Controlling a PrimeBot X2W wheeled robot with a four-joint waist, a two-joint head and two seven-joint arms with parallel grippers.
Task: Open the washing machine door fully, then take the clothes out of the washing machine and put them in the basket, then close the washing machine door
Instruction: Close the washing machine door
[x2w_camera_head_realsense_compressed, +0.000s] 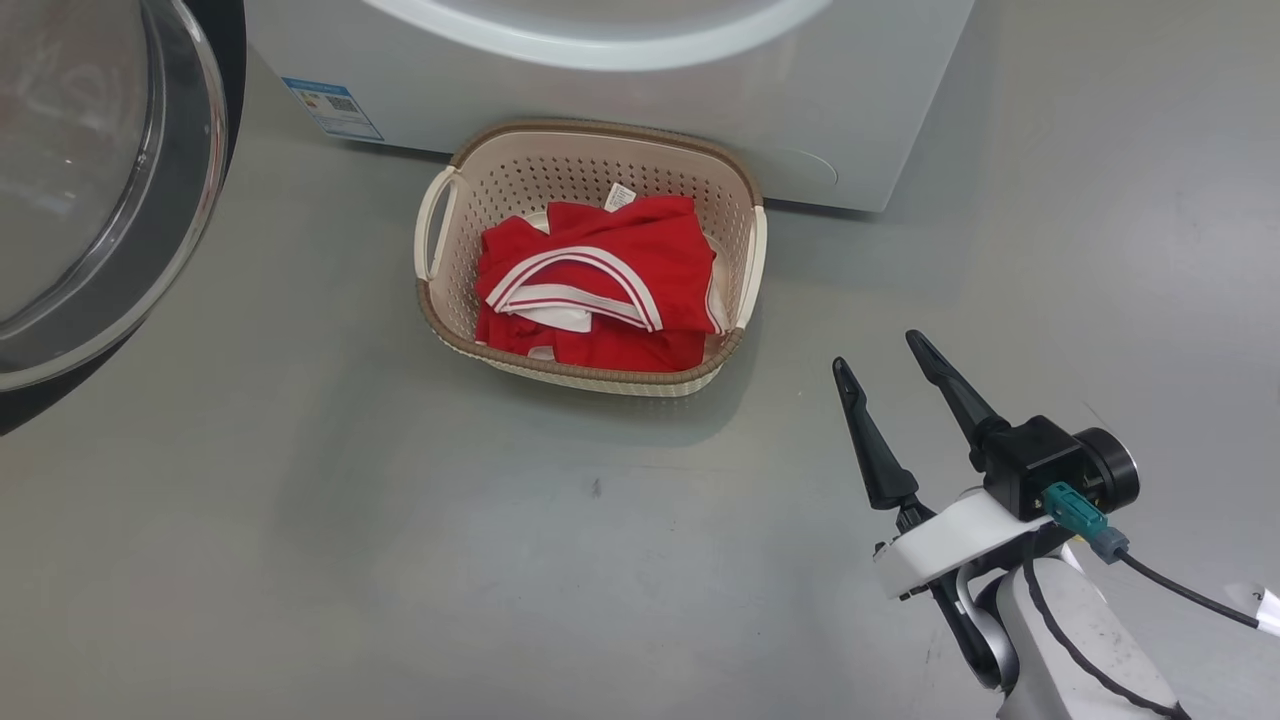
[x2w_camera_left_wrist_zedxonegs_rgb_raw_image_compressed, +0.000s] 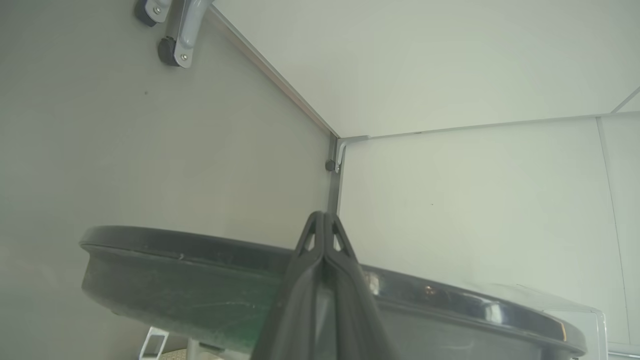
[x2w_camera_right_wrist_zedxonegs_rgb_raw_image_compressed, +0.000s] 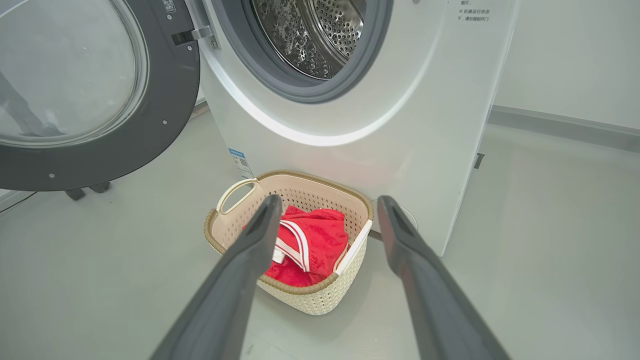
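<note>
The washing machine (x2w_camera_right_wrist_zedxonegs_rgb_raw_image_compressed: 400, 125) stands with its drum (x2w_camera_right_wrist_zedxonegs_rgb_raw_image_compressed: 310, 35) bare of cloth as far as the right wrist view reaches. The washing machine door (x2w_camera_right_wrist_zedxonegs_rgb_raw_image_compressed: 150, 125) hangs wide open off the machine's left side, on the robot's left in the head view. The basket (x2w_camera_head_realsense_compressed: 590, 378) sits on the floor just in front of the machine with the clothes (x2w_camera_head_realsense_compressed: 620, 270) heaped inside it, so what remains appears to be closing the door. That move turns on the left side. The left gripper (x2w_camera_left_wrist_zedxonegs_rgb_raw_image_compressed: 324, 220) is the nearer one, its fingers pressed together with nothing between them and lying across the door's black rim, which runs crosswise to them (touching or just clear, I cannot tell). The right gripper (x2w_camera_head_realsense_compressed: 878, 349) hovers spread wide and empty to the right of the basket, well apart from the door, fingers pointing toward the machine.
</note>
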